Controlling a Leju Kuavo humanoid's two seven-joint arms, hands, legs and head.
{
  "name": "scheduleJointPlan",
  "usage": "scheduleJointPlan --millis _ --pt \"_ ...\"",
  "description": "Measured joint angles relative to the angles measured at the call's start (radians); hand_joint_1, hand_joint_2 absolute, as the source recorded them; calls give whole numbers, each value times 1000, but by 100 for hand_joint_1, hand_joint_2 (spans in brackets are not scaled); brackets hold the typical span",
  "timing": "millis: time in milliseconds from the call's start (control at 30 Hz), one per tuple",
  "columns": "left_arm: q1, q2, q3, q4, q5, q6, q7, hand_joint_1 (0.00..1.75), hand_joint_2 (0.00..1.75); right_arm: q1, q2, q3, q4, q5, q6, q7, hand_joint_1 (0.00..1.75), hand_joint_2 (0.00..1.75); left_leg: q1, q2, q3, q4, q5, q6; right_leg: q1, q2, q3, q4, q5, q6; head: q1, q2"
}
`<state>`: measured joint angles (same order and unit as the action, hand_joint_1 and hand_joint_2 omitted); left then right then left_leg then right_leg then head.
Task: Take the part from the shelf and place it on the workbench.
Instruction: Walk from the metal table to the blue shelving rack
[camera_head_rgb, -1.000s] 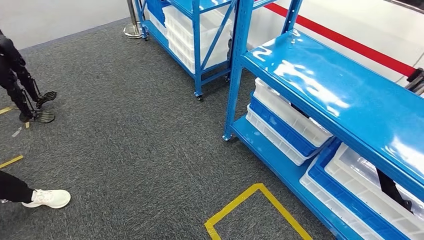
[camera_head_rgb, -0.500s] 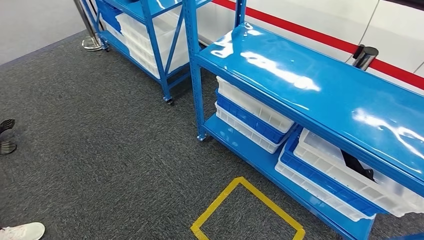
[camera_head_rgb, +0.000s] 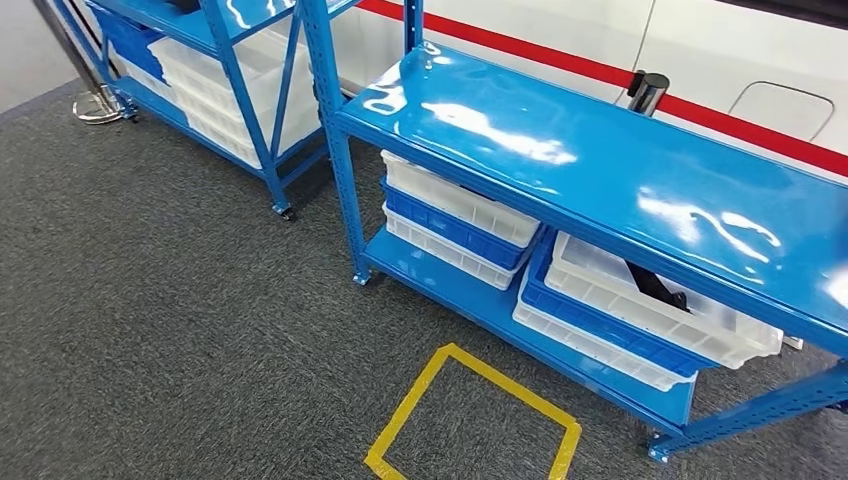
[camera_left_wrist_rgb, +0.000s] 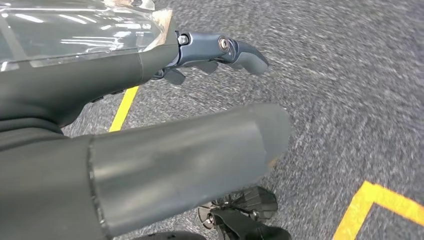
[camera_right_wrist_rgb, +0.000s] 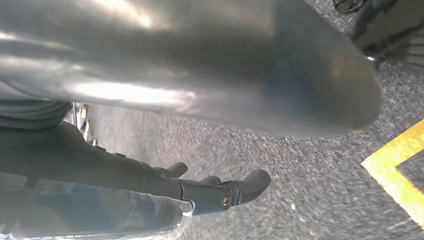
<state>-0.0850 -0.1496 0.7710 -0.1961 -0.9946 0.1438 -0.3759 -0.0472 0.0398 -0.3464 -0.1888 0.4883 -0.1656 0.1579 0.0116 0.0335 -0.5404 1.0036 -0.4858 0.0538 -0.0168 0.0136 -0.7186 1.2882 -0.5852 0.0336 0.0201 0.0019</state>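
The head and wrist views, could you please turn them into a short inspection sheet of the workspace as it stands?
Surface: grey carpet floor with a yellow tape square; no workbench seen.
Job's things: dark part lying in the top white bin on the lower level of the blue shelf.
Clutter: stacked white and blue bins; second blue rack with bins.
Hands: left hand and right hand hang above the carpet, holding nothing, fingers apart.
Cables: nothing seen.
Surroundings: white panelled surface behind a red barrier belt; metal post base.
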Motion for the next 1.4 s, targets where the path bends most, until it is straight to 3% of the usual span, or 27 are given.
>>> scheduleJointPlan --millis 33,67,133,200,267,300,367,433,500,533,567,600,667,733,800,867,933,1000,1033,1067,1133,1167,1233,1300,1333,1400 --pt "0 -1 0 0 0 0 0 0 0 1 -1 0 0 1 0 0 0 0 0 12 0 0 -1 -1 -1 -3 3 -1 5 8 0 0" --pt "0 -2 0 0 0 0 0 0 0 3 -3 0 0 1 0 0 0 0 0 23 1 0 -3 -4 -3 -9 28 -44 24 18 0 0" --pt "0 -3 0 0 0 0 0 0 0 3 -4 0 0 4 0 0 0 0 -2 44 6 2 -9 -12 -3 -50 106 -186 71 31 1 0" --pt "1 -4 0 0 0 0 0 0 0 -1 -4 0 0 6 0 0 0 0 -8 64 14 4 -18 -25 2 -84 153 -270 101 21 0 0" --pt "-1 -4 0 0 0 1 0 0 0 -1 -3 0 0 6 0 0 0 0 -9 85 24 3 -24 -37 6 -73 155 -279 109 3 -2 0" --pt "-2 -4 0 0 0 2 -1 0 0 0 -3 0 0 6 0 0 0 0 -5 83 28 5 -29 -44 2 -61 156 -280 110 -4 -4 0" --pt "-4 -4 0 0 -1 2 -2 0 0 1 -3 -1 0 6 0 1 0 0 1 38 17 46 -62 -56 -6 -40 161 -283 112 -19 -5 0" --pt "-1 -4 0 0 -1 3 -2 0 0 0 -4 -1 0 7 0 2 0 0 3 -17 -36 163 -130 -59 -6 -18 162 -283 114 -29 -7 0" --pt "4 -4 0 0 -1 2 -2 0 0 -1 -4 -1 0 7 0 2 0 0 2 -31 -93 274 -170 -57 -1 9 161 -282 114 -32 -8 0" --pt "5 -4 0 0 -1 2 -2 0 0 0 -4 -1 0 7 0 2 0 0 2 -33 -103 285 -160 -54 1 23 162 -282 114 -32 -8 0" --pt "5 -4 0 0 -1 2 -2 0 0 1 -3 -1 0 7 0 2 0 0 2 -37 -94 256 -129 -50 2 37 164 -281 114 -32 -8 0" --pt "5 -4 0 0 -1 3 -2 0 0 2 -3 -1 0 7 0 2 0 0 2 -46 -72 201 -89 -45 3 51 166 -281 114 -32 -8 0" --pt "5 -3 0 0 -1 3 -2 0 0 1 -2 -1 0 6 0 2 0 0 3 -92 -21 75 -26 -34 6 76 166 -279 114 -30 -7 0" --pt "4 -1 0 0 -1 3 -1 0 0 0 0 -1 0 6 0 2 0 0 -1 -117 -1 22 -15 -27 6 97 157 -279 118 -21 -7 0" --pt "3 -2 0 0 -2 3 -1 0 0 2 -1 -2 0 5 0 2 0 0 -5 -97 3 10 -10 -18 4 109 146 -281 122 -8 -7 0" --pt "2 -4 0 0 -3 3 -2 0 0 3 -2 -4 0 2 0 1 0 0 -3 -72 10 -7 -1 -5 6 67 126 -252 107 -3 -5 0" --pt "4 -4 0 0 -3 3 -3 0 0 1 -1 -7 0 1 0 0 0 0 -2 -42 13 -14 2 1 5 14 71 -147 59 -7 -2 0" --pt "4 -4 0 0 -3 3 -3 0 0 0 -1 -8 0 1 0 -1 0 0 -3 -11 12 -14 1 2 1 2 10 -27 17 -3 0 0" --pt "4 -4 0 0 -3 3 -3 0 0 2 -2 -9 0 1 0 -1 0 0 -3 2 12 -13 0 1 -2 0 1 -7 16 4 0 0" --pt "4 -4 0 0 -3 3 -3 0 0 4 -3 -9 0 0 0 -1 0 0 -2 14 12 -13 -1 -1 -5 -4 11 -22 27 14 0 0" --pt "4 -5 0 0 -3 3 -3 0 0 5 -3 -10 0 0 0 -1 0 0 -2 37 18 -12 -6 -9 -11 -39 86 -156 75 33 1 0" --pt "4 -5 0 0 -4 3 -3 0 0 3 -3 -10 0 0 0 -1 0 0 -4 48 22 -11 -11 -16 -10 -61 124 -222 95 35 2 0" --pt "3 -4 0 0 -5 4 -4 0 0 -1 -1 -10 0 0 0 -1 0 0 -9 68 29 -9 -20 -30 -5 -84 160 -286 113 24 0 0" --pt "-1 -4 0 0 -6 4 -4 0 0 0 0 -12 0 0 -1 0 0 0 -8 87 38 -9 -26 -42 -3 -62 158 -285 115 7 -2 0" --pt "-3 -4 0 0 -6 4 -4 0 0 1 1 -13 0 0 -1 0 0 0 -4 82 40 -4 -33 -48 -6 -52 159 -286 116 1 -2 0" --pt "-4 -3 0 0 -7 4 -4 0 0 2 1 -15 0 1 -2 1 0 0 4 36 20 54 -78 -57 -13 -32 162 -289 120 -15 -4 0"
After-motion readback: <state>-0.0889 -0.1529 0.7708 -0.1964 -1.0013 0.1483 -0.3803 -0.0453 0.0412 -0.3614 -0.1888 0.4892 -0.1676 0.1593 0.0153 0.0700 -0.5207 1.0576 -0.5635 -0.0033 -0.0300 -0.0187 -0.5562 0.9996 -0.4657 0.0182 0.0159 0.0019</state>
